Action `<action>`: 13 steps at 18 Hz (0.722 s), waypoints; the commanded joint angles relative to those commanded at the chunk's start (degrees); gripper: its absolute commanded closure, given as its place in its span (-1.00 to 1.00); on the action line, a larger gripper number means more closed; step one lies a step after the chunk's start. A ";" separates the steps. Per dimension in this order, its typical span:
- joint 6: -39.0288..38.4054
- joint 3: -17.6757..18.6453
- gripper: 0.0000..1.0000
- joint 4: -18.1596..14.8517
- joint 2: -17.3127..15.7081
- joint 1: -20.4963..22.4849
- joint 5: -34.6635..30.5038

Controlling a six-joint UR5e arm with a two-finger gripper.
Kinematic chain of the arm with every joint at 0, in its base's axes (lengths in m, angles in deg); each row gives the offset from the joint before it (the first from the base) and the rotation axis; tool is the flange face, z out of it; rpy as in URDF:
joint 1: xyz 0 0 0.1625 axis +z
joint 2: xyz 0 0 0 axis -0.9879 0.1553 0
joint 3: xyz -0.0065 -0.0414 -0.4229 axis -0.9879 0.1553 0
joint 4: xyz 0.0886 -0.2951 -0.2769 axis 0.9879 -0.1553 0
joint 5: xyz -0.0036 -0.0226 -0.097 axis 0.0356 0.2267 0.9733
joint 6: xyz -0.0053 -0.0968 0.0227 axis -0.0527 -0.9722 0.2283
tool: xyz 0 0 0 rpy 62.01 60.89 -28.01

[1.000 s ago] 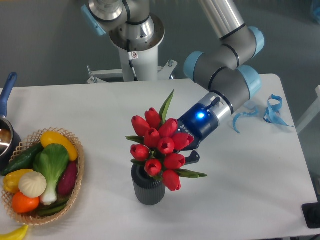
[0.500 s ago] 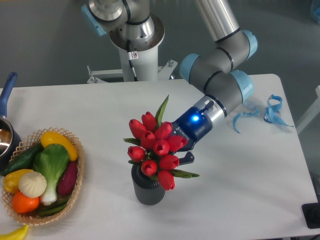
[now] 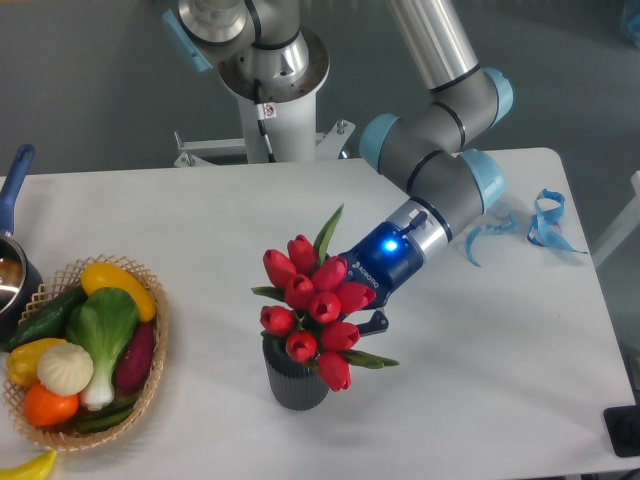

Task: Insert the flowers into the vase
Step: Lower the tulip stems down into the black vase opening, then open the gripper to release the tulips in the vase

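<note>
The flowers (image 3: 312,305), a bunch of red tulip buds with green leaves, hang over the mouth of the vase (image 3: 294,382), a dark grey ribbed cylinder near the table's front middle. The blooms cover the vase's mouth, so I cannot tell how deep the stems sit. My gripper (image 3: 362,312) comes in from the upper right, just behind the buds, and is shut on the flowers' stems. Its fingertips are mostly hidden by the blooms.
A woven basket (image 3: 150,375) of toy vegetables stands at the front left. A dark pot with a blue handle (image 3: 14,175) is at the left edge. Blue ribbon scraps (image 3: 545,225) lie at the right. The robot's base (image 3: 270,100) rises at the back.
The gripper and the flowers have shifted slightly left and down, bringing the blooms lower over the vase. The vase and basket stay put.
</note>
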 joint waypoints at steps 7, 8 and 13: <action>-0.09 0.17 -0.74 0.00 0.70 0.00 0.00; -0.09 0.52 -1.00 0.00 0.62 0.09 0.00; -0.09 1.32 -1.00 0.00 0.53 0.53 0.00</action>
